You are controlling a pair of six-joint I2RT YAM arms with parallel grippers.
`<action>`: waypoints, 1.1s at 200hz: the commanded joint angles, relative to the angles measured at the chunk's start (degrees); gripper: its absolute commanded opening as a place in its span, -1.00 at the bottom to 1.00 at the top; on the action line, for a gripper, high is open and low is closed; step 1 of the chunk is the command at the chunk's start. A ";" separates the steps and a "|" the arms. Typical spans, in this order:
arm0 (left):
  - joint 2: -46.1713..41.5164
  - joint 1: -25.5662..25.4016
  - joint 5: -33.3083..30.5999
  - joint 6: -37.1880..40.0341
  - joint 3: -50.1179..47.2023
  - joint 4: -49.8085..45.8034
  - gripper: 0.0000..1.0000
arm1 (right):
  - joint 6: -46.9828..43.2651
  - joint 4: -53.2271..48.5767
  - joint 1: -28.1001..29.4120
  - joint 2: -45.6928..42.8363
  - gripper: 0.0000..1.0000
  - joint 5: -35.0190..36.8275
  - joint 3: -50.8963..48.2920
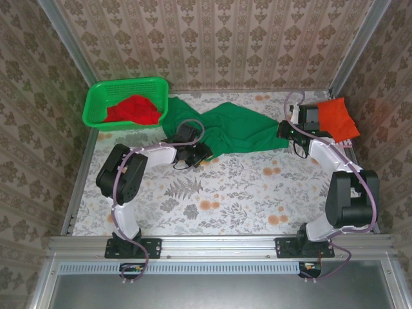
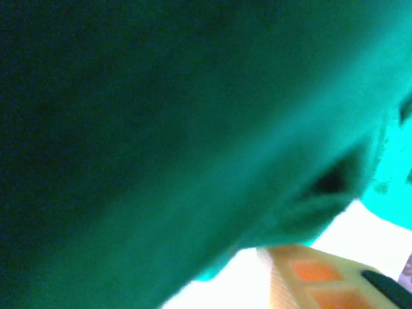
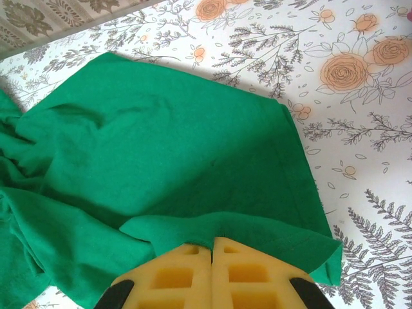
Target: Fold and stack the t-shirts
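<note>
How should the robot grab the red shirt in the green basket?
Pinch a raised fold near the middle of the red t-shirt, coming straight down from above. It lies crumpled in a heap inside the green basket, whose walls stand all around it, so a sideways approach would probably bump the rim. The bunched wrinkles give the fingers something to close on.

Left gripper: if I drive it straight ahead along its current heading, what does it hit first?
The dark green t-shirt. In the left wrist view its cloth lies right ahead of the left gripper, seemingly very close, though depth is hard to judge.
</note>
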 commanded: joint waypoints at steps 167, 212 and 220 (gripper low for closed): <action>-27.43 2.63 6.64 11.38 12.63 -38.14 -1.00 | 1.53 -8.45 -3.89 -23.29 -1.00 -0.52 -0.23; -30.33 -4.40 7.72 9.00 6.87 -42.11 -1.00 | 0.71 -14.92 -3.89 -30.79 -1.00 1.77 -5.94; -29.89 -6.05 9.25 7.58 5.44 -38.79 -1.00 | 0.24 -15.67 -3.89 -31.28 -1.00 2.54 -6.70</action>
